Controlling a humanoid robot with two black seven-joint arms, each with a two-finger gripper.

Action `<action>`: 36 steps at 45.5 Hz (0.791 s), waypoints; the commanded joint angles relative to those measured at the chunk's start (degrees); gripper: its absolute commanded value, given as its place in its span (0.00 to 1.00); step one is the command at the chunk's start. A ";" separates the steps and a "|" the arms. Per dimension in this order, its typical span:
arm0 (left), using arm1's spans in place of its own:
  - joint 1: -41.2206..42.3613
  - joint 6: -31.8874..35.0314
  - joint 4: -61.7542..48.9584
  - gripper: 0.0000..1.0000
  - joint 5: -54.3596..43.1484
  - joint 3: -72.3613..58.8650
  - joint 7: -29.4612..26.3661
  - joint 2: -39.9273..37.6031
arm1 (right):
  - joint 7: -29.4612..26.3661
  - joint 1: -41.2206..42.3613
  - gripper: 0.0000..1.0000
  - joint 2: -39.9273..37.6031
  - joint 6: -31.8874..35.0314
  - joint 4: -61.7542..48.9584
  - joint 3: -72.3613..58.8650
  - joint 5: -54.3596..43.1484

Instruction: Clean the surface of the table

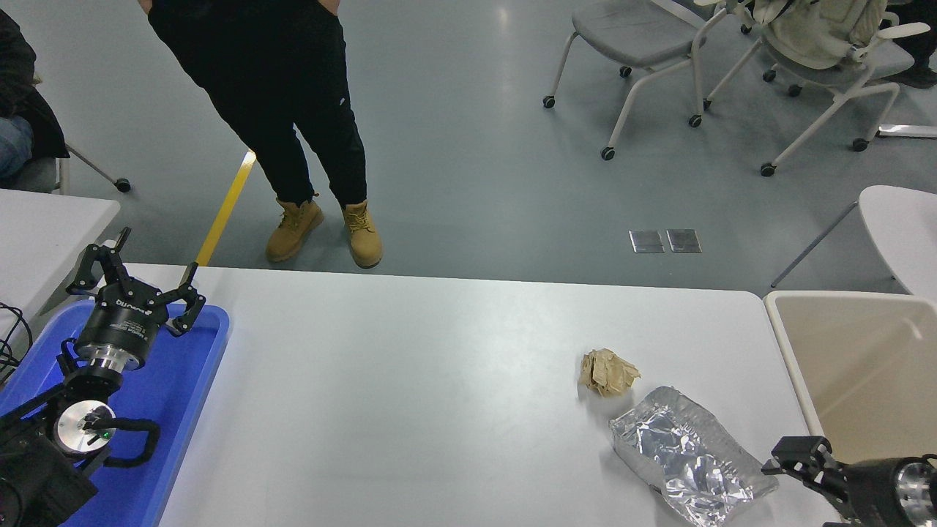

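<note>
The white table surface (410,380) fills the lower half of the head view. On its right part lie a crumpled brown paper ball (607,372) and, just in front of it, a crinkled silver foil bag (688,457). My right gripper (804,460) comes in at the bottom right, low over the table's right edge, close to the bag's right end without clearly touching it; its state does not show. My left gripper (146,267) is parked open over the blue tray (183,395) at the lower left, holding nothing.
A beige bin (864,366) stands against the table's right edge. A person in black trousers and tan boots (322,227) stands at the far side. Wheeled chairs (637,44) are behind, with smaller white tables at the right (900,227) and left (44,227).
</note>
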 commanded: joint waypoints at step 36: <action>0.00 0.00 -0.01 1.00 0.00 -0.03 0.00 0.00 | -0.33 -2.80 0.92 12.48 -3.29 -9.25 -1.47 1.24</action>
